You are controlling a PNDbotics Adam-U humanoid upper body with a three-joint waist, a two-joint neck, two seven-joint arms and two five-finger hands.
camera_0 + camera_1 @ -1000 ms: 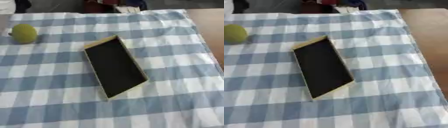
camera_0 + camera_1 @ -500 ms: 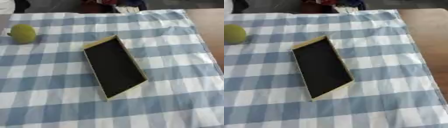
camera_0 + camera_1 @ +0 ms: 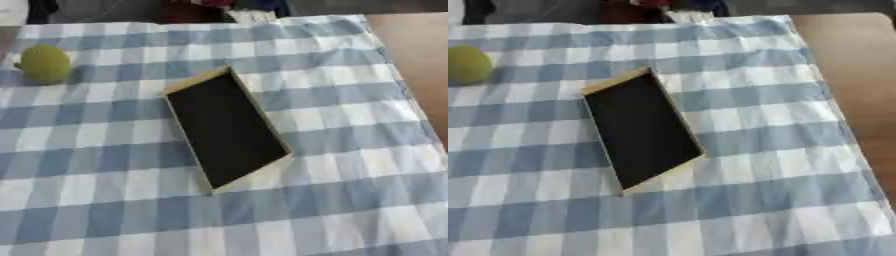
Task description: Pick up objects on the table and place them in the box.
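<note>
- Three things sit on my table (image 3: 859, 70), and I tell them from big to small.
- Biggest of all is the table, which is brown wood. I see its bare top only on the right side.
- Next is the cloth (image 3: 350, 165). It has blue and white squares and covers most of the table. Its right edge lies on the wood.
- Then comes the box (image 3: 226, 128). It is flat and long, with a thin tan rim and a dark black inside. It lies near the middle of the cloth and is turned a bit, so one short end points up and left and the other points down and right. I see nothing inside it.
- Smallest is the ball (image 3: 44, 64). It is round and yellow-green. It sits on the cloth at the far left, well apart from the box. It is not in the box yet.
- Some dark things (image 3: 254, 6) show past the far edge of the cloth, but I cannot tell what they are.
- Neither of my hands shows in the two views, so I cannot tell if their fingers are spread, pressed together, or pinching a thing.
</note>
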